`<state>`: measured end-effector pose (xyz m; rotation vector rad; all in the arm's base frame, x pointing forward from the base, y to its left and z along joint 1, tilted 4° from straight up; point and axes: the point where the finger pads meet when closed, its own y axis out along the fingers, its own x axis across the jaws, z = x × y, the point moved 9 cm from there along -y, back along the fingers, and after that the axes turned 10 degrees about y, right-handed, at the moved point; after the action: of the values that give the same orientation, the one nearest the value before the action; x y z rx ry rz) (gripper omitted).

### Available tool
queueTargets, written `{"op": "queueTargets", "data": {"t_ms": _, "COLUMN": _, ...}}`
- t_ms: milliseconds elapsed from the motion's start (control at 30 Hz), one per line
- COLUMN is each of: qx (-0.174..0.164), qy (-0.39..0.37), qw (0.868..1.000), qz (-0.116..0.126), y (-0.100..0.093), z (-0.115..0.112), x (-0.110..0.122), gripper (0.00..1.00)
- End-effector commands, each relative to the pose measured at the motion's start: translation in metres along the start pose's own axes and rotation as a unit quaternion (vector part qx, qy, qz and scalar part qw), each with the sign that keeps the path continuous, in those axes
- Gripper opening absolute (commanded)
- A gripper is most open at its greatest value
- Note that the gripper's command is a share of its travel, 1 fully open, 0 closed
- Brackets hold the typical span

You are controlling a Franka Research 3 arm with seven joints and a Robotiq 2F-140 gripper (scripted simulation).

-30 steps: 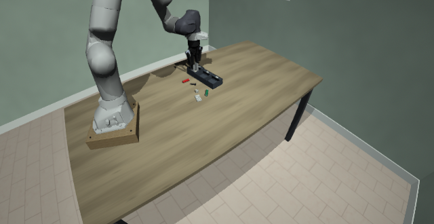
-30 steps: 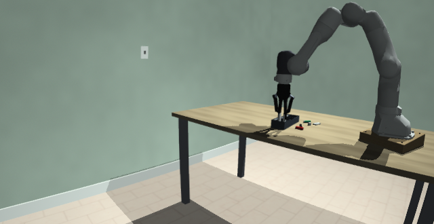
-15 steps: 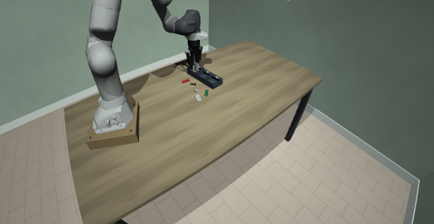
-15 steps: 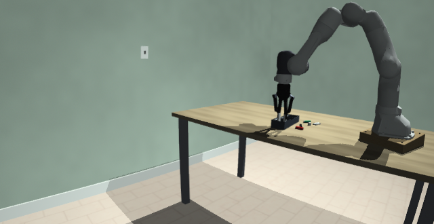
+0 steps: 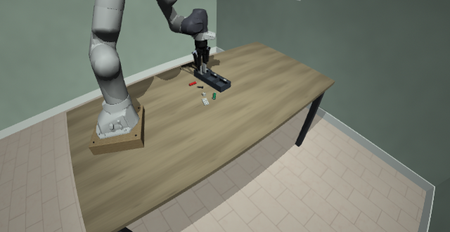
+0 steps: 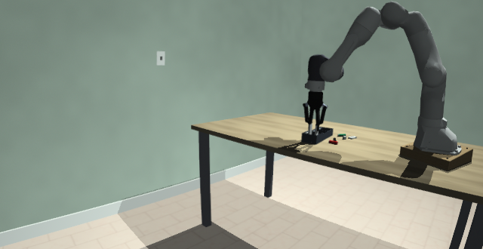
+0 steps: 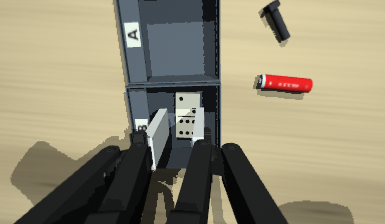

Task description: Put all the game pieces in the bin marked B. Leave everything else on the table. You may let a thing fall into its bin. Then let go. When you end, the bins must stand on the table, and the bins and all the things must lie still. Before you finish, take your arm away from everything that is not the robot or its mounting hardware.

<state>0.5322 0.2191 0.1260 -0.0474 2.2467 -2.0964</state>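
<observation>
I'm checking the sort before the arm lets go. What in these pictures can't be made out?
- Bin B's label: wrist view, partly covered by the gripper fingers.
- The third compartment: cut off in wrist view; too small in top view to see contents.
- The small white pieces on the table: too small in top and exterior views to identify.
- Whether the domino still touches the fingers: unclear.
</observation>
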Motion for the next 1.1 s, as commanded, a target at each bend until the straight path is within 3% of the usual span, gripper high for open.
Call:
{"op": "queueTargets", "data": {"t_ms": 0, "qx": 0.000, "qy": 0.001, "qw": 1.000, "qz": -0.003, "y": -0.005, "z": 0.000, "x": 0.001, "gripper": 0.19}}
{"op": "queueTargets", "data": {"t_ms": 467, "qx": 0.000, "qy": 0.001, "qw": 1.000, "qz": -0.003, "y": -0.021, "z": 0.000, "x": 0.001, "gripper": 0.19}}
{"op": "queueTargets", "data": {"t_ms": 700, "qx": 0.000, "qy": 0.001, "qw": 1.000, "qz": -0.003, "y": -0.043, "z": 0.000, "x": 0.001, "gripper": 0.19}}
{"op": "queueTargets", "data": {"t_ms": 1067, "qx": 0.000, "qy": 0.001, "qw": 1.000, "qz": -0.003, "y": -0.043, "z": 0.000, "x": 0.001, "gripper": 0.19}}
